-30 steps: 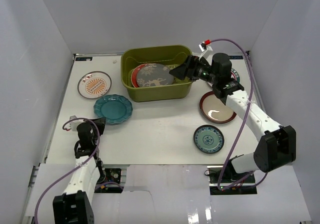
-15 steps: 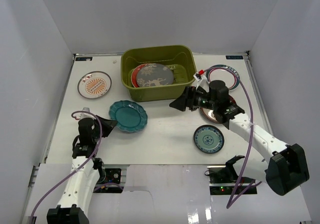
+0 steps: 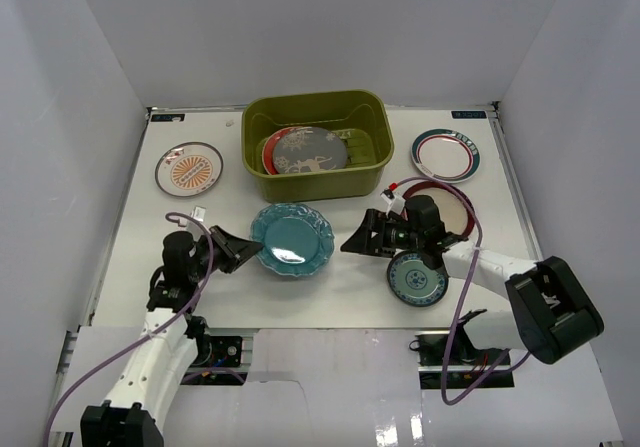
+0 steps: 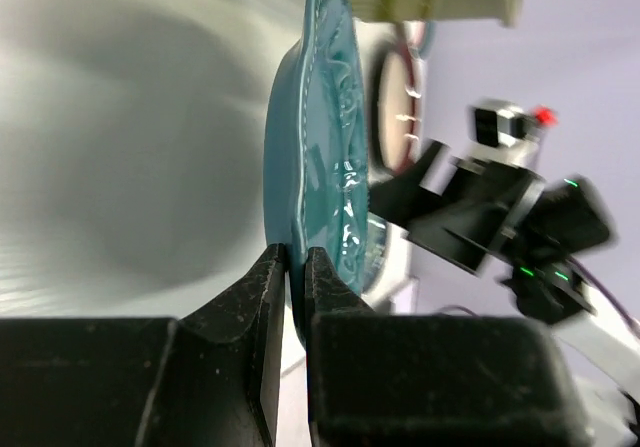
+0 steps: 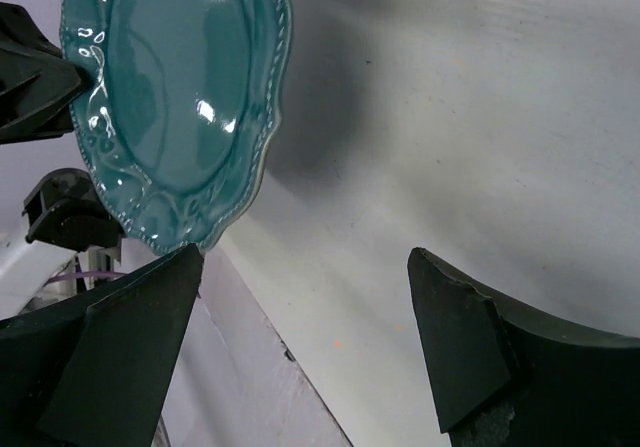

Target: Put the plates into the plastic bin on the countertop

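My left gripper (image 3: 248,257) is shut on the rim of the teal scalloped plate (image 3: 292,239) and holds it above the countertop (image 3: 330,267), in front of the olive-green bin (image 3: 315,182). The plate shows edge-on in the left wrist view (image 4: 318,157) and face-on in the right wrist view (image 5: 170,97). My right gripper (image 3: 352,245) is open and empty, just right of that plate. The bin holds the grey deer plate (image 3: 310,151) on a red-teal floral plate (image 3: 270,150). The orange sunburst plate (image 3: 189,169), ringed white plate (image 3: 445,154), maroon-rimmed plate (image 3: 452,202) and small teal plate (image 3: 417,278) lie on the countertop.
White walls stand on the left, back and right. My right arm lies low over the small teal plate and the maroon-rimmed plate. The table's front edge runs just behind both arm bases.
My left gripper has carried the teal scalloped plate right, towards the middle front. My right arm has pulled back from the bin and dropped low beside that plate.
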`<action>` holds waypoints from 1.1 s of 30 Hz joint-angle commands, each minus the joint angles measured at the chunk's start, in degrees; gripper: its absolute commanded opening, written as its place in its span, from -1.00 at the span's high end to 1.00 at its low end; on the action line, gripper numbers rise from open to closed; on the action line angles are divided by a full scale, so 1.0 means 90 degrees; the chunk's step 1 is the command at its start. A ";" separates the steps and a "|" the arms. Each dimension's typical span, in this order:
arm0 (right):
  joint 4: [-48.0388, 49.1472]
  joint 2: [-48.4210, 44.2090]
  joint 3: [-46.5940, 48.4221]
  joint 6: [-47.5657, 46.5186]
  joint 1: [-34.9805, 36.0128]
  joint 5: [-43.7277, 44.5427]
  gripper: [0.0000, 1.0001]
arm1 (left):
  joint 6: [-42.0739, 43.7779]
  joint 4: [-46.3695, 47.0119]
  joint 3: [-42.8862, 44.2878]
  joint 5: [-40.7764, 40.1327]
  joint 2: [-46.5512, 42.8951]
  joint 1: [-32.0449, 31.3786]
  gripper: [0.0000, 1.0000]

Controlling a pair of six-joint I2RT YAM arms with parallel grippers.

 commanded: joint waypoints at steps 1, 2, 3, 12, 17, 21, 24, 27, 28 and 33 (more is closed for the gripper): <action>0.1109 0.0382 -0.0042 0.0240 0.0077 -0.0483 -0.80 | -0.0944 0.2050 0.0171 0.1159 0.0013 -0.0087 1.00; 0.1158 0.0432 -0.0012 0.0249 0.0097 -0.0551 -0.80 | -0.1132 0.2353 0.0102 0.1363 0.0052 -0.0106 1.00; 0.1216 0.0462 0.0027 0.0269 0.0106 -0.0571 -0.80 | -0.1278 0.2830 0.0053 0.1452 0.0178 -0.0126 1.00; 0.1959 0.0501 0.0125 0.0581 0.0116 -0.0903 -0.92 | -0.1105 0.3030 0.0384 0.1785 0.0638 -0.0214 1.00; 0.2232 0.0491 0.0173 0.0718 0.0116 -0.0953 -0.54 | -0.0968 0.3127 0.0472 0.2029 0.0969 -0.0301 1.00; 0.2282 0.0306 0.0164 0.0865 0.0116 -0.0826 0.41 | -0.0579 0.2835 0.0677 0.2127 0.0999 -0.0350 1.00; 0.2097 -0.0045 0.0212 0.0846 0.0116 -0.0738 0.85 | -0.0333 0.2464 0.0765 0.2126 0.1028 -0.0419 1.00; 0.1853 -0.0572 0.0387 0.0806 0.0097 -0.0650 0.85 | -0.0099 0.2356 0.0736 0.2341 0.1010 -0.0477 0.78; 0.1552 -0.0892 0.0495 0.0729 0.0087 -0.0630 0.84 | -0.0031 0.2317 0.0717 0.2380 0.0971 -0.0497 0.41; 0.0106 -0.1579 0.1831 0.0104 0.0019 -0.0181 0.85 | 0.0546 0.1800 0.0765 0.2352 0.0804 -0.0614 -0.49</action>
